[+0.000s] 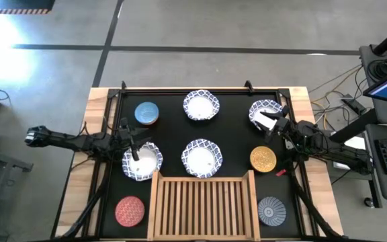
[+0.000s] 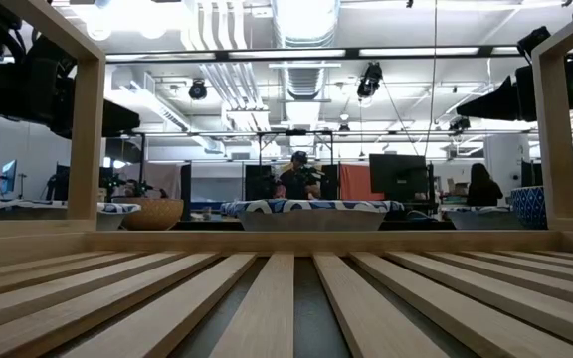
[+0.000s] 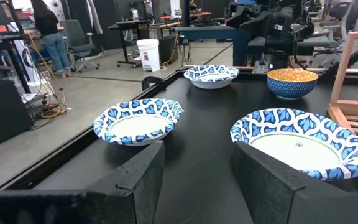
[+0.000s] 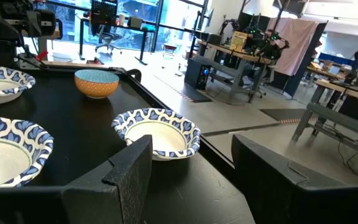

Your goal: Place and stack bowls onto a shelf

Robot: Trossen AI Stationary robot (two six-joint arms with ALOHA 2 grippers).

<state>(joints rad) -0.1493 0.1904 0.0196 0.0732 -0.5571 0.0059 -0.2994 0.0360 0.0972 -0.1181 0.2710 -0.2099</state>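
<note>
Eight bowls sit on the black mat point(image 1: 234, 134). Four white blue-rimmed ones: left point(image 1: 146, 163), centre point(image 1: 201, 158), far middle point(image 1: 201, 106), far right point(image 1: 263, 111). The small ones are blue point(image 1: 146, 113), yellow point(image 1: 263, 158), red point(image 1: 130, 210) and grey-blue point(image 1: 271, 210). The wooden shelf point(image 1: 203, 205) stands empty at the near edge. My left gripper point(image 1: 134, 146), open, is over the left white bowl's far rim. My right gripper point(image 1: 271, 122), open, is over the far right bowl's near rim. Each wrist view looks past its own gripper's bowl, so that one is hidden there.
The shelf's slats point(image 2: 286, 298) and side posts point(image 2: 86, 129) fill the low view, with the centre white bowl point(image 2: 311, 214) behind them. The mat has a raised black frame point(image 1: 180, 89). The red and grey-blue bowls flank the shelf. People are in the room beyond point(image 3: 48, 37).
</note>
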